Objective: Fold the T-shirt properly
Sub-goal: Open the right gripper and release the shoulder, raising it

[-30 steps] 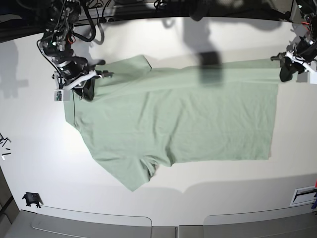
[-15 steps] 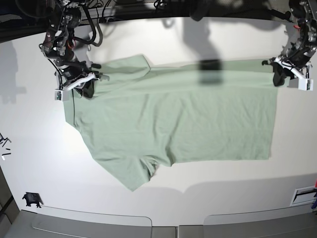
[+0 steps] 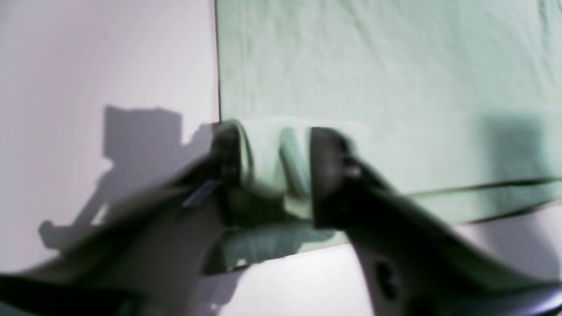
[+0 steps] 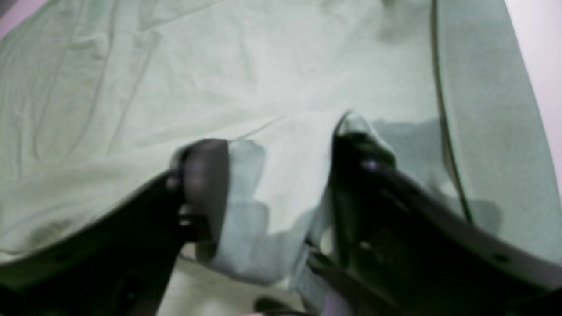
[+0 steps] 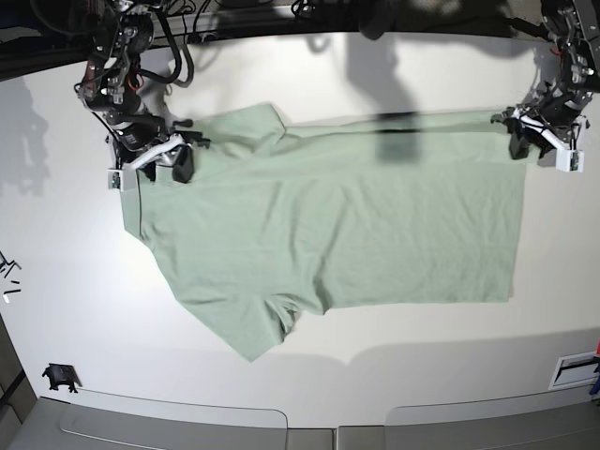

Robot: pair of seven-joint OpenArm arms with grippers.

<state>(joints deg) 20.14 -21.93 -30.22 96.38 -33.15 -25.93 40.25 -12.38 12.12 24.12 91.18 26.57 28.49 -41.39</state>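
The pale green T-shirt (image 5: 328, 216) lies spread flat on the white table (image 5: 309, 66), collar end at the base view's left, hem at its right. My right gripper (image 5: 171, 159) stands at the far collar-side shoulder. In the right wrist view it (image 4: 276, 145) is open, with a loose bunch of the T-shirt (image 4: 219, 66) between its dark fingers (image 4: 206, 175). My left gripper (image 5: 530, 139) stands at the far hem corner. In the left wrist view it (image 3: 272, 136) is open too, a small fold of the T-shirt (image 3: 373, 57) lying between its fingers (image 3: 327, 175).
A small black object (image 5: 59, 377) lies at the front left. Grey trays (image 5: 169, 422) line the front edge. A white card (image 5: 574, 370) sits at the front right, and small bits (image 5: 7, 277) at the left edge.
Both grippers have gone from shut to open on the shirt's far edge. The cloth has slackened between their fingers. The left gripper has drifted slightly inward.
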